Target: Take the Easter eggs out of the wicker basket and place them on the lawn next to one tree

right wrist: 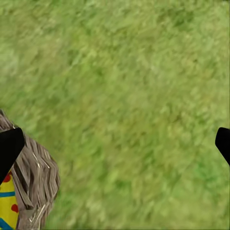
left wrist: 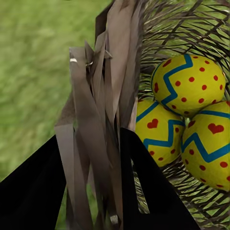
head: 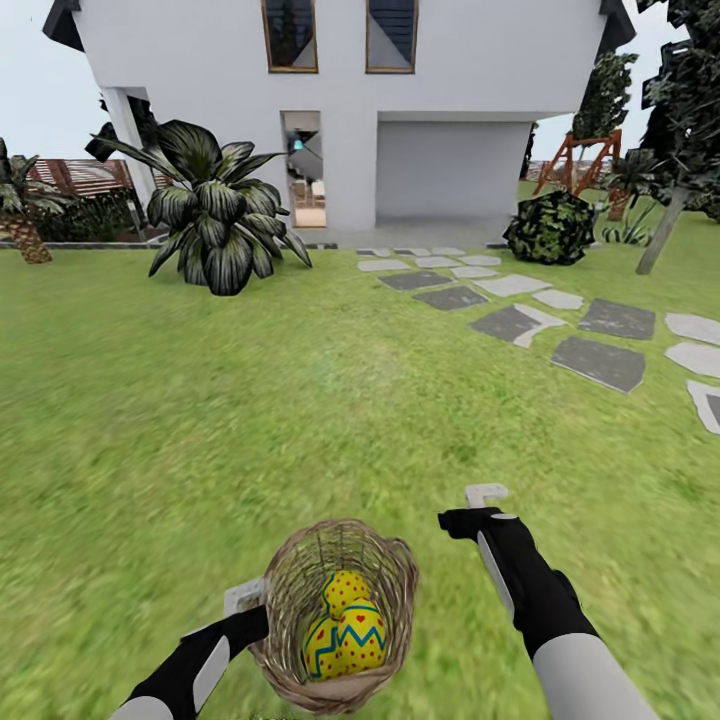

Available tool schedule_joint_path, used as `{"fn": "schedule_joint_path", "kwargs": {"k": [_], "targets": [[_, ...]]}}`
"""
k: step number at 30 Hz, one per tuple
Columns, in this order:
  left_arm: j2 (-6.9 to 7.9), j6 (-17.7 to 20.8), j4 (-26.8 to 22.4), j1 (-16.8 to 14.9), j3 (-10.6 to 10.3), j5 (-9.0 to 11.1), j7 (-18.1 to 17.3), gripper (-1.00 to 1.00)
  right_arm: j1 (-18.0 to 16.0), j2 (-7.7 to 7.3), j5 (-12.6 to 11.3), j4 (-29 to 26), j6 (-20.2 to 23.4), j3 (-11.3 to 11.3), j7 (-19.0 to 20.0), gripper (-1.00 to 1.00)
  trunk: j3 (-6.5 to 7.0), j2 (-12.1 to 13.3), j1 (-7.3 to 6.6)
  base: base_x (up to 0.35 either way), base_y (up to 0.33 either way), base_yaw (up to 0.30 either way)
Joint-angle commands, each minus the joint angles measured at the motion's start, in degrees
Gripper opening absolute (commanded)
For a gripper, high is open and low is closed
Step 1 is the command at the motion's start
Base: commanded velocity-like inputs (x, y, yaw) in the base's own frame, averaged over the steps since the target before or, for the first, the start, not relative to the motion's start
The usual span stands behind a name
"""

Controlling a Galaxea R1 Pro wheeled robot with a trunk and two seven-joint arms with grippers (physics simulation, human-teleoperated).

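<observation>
Gripping the thick braided rim of the small round brown woven-twig basket (head: 335, 615), the left tool (head: 250, 612) is clamped on its near-left edge, black fingers (left wrist: 148, 187) straddling the twigs in the left wrist view; inside the basket lie the yellow Easter eggs with red dots and blue-green zigzag bands (head: 347, 630); three show in the left wrist view (left wrist: 189, 84), bunched and touching, while from the head camera they overlap and the lowest is partly hidden by the rim; the basket sits over the mottled green lawn (head: 200, 400), whether resting or lifted I cannot tell; right of the basket, apart from it, the right tool (head: 487, 508) hangs with fingers spread wide and nothing between them, its black tips (right wrist: 9, 146) cut off at the frame edges; beyond the basket stand a white house (head: 340, 110), grey stepping stones (head: 600, 360) and a dark broad-leaved shrub (head: 215, 210); a pale tilted trunk (head: 662, 232) rises far right, its crown cropped.
</observation>
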Motion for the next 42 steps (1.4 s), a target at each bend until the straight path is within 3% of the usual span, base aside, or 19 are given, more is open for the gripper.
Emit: {"fn": "schedule_joint_path", "kwargs": {"k": [1, 6, 18, 42], "targets": [[-0.06, 0.4, -0.1, 0.0, 0.4, 0.6, -0.3, -1.0, 0.0, 0.06, 0.5, -0.1, 0.3, -0.1, 0.2, 1.0, 0.13, 0.4, -0.22, 0.0, 0.0, 0.293], [-0.08, 0.4, -0.1, 0.0, 0.4, 0.6, -0.3, -1.0, 0.0, 0.12, 0.5, 0.0, 0.3, -0.1, 0.1, 1.0, 1.03, 2.4, -1.32, 0.0, 0.0, 0.292], [-0.07, 0.4, -0.1, 0.0, 0.4, 0.6, -0.3, -1.0, 0.0, 0.13, 0.5, 0.0, 0.3, -0.1, 0.2, 1.0, 1.14, 2.4, -1.32, 0.0, 0.0, 0.291], [0.0, 0.4, -0.2, 0.0, 0.4, 0.6, -0.3, -1.0, 0.0, 0.13, 0.5, 0.0, 0.2, -0.1, 0.1, 1.0, 2.61, 2.4, -1.32, 0.0, 0.0, 0.233]]}}
